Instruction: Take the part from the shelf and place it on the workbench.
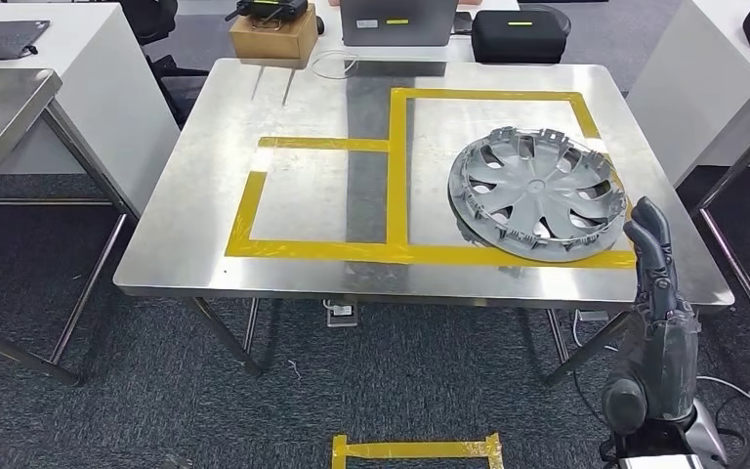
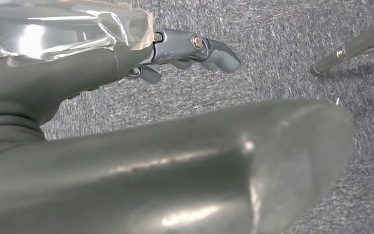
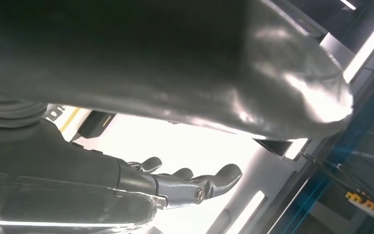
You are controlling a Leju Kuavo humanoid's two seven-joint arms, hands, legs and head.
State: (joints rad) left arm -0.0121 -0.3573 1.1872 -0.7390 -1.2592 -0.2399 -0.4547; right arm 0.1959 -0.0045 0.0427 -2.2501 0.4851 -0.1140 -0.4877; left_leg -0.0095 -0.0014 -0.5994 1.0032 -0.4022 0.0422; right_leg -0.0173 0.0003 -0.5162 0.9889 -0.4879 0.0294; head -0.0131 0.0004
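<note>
Right robot hand (image 1: 656,293), nearest, is spread and empty just beside the hubcap (image 1: 537,193) lying on the desk (image 1: 195,244); draw it clear without nudging the rim.

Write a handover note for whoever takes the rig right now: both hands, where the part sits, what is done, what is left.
Right robot hand: raised by the near right corner of the table, fingers apart, holding nothing, next to the part but not gripping it.
Left robot hand: hanging over the grey carpet, holding nothing.
Part: the round silver-grey plastic wheel cover lies flat on the square steel workbench, in the right-hand box of yellow tape, its near edge over the tape line.
Done: part is on the workbench.
Left: apparently only drawing the right arm back; check whether the part should sit fully inside the tape.
</note>
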